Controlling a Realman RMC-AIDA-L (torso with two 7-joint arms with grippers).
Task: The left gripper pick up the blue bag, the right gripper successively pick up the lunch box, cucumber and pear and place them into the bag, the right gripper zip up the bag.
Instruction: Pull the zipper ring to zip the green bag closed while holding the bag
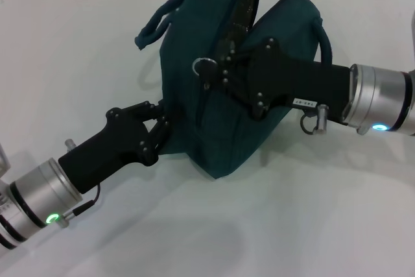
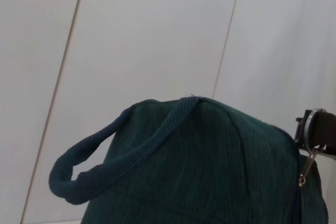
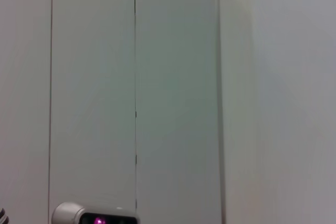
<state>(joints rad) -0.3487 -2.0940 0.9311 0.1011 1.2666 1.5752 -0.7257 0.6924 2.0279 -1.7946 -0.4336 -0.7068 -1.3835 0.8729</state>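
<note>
White tabletop (image 1: 311, 225), pale panelled wall (image 3: 173, 103) behind. Left gripper (image 1: 161, 128): fingers closed on the lower edge of the blue bag (image 1: 207, 121), at its 8 o'clock. Right gripper (image 1: 217, 69): over the bag's middle, at the metal zip ring (image 1: 203, 65); grip cannot be told. Bag: table centre, one handle (image 1: 152, 27) at 10 o'clock.

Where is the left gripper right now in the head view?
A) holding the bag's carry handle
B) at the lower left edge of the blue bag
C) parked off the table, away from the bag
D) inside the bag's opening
B: in the head view the left gripper sits against the lower left edge of the blue bag, well below the carry handle.
</note>
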